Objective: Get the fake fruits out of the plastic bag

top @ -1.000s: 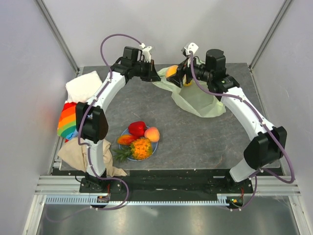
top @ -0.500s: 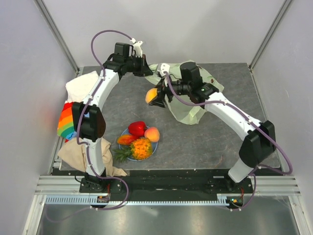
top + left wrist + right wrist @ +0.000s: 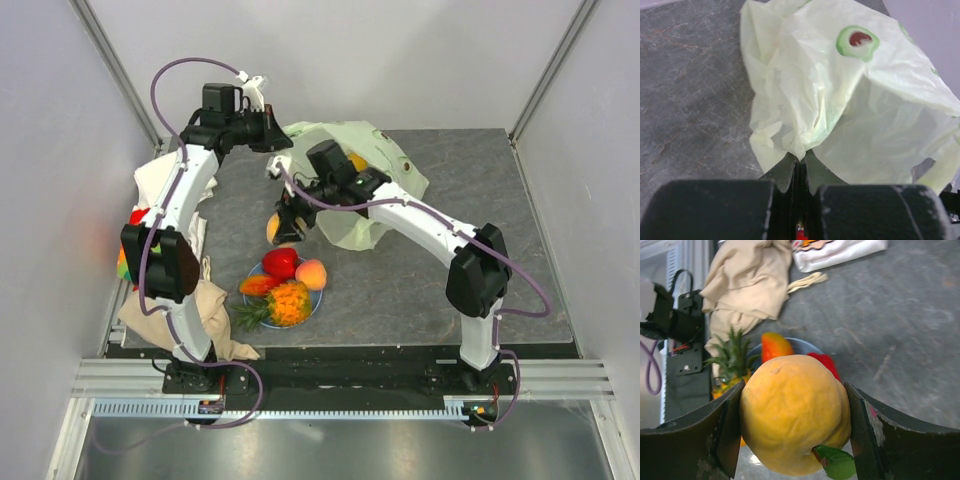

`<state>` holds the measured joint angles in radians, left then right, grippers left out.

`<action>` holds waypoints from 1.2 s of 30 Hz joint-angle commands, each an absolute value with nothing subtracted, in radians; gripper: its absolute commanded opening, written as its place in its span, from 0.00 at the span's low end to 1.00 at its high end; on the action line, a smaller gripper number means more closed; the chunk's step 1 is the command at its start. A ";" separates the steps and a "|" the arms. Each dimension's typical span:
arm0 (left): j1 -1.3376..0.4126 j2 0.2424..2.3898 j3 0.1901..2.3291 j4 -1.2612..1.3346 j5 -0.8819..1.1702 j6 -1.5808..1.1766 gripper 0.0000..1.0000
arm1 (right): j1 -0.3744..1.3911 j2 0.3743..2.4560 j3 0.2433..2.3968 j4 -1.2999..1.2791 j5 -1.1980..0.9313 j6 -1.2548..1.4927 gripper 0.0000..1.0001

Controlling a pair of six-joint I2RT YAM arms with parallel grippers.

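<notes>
My right gripper is shut on a round yellow-orange fruit with a green leaf, and holds it well above the far edge of the light-blue plate. The plate holds the pineapple, the red pepper-like piece, the peach and an orange piece. My left gripper is shut on a pinched edge of the pale yellow-green plastic bag at the back of the table. The pinched fold shows in the left wrist view. An orange fruit shows inside the bag.
A beige cloth lies at the near left. A white cloth lies at the far left, with a rainbow-coloured item partly hidden behind the left arm. Grey walls and frame posts close in the table.
My right gripper has carried the yellow-orange fruit out of the bag, leftward and nearer, to over the plate. My left gripper has moved left, dragging the bag's edge with it.
</notes>
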<state>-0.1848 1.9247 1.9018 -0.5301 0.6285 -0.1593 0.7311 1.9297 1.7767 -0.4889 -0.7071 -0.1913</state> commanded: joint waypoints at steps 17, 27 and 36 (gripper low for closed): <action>-0.195 1.793 1.795 -0.526 0.660 -0.115 0.02 | 0.882 2.125 1.813 -0.542 -0.710 -0.236 0.56; -0.195 1.753 1.756 -0.529 0.646 -0.092 0.02 | 0.902 2.143 1.804 -0.538 -0.704 -0.215 0.98; -0.196 1.772 1.781 -0.529 0.660 -0.103 0.02 | 0.897 2.112 1.825 -0.529 -0.675 -0.212 0.98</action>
<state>-0.1967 1.8065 1.7599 -0.5400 0.6468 -0.1265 0.8970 2.1311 1.7813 -0.5465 -0.6930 -0.2131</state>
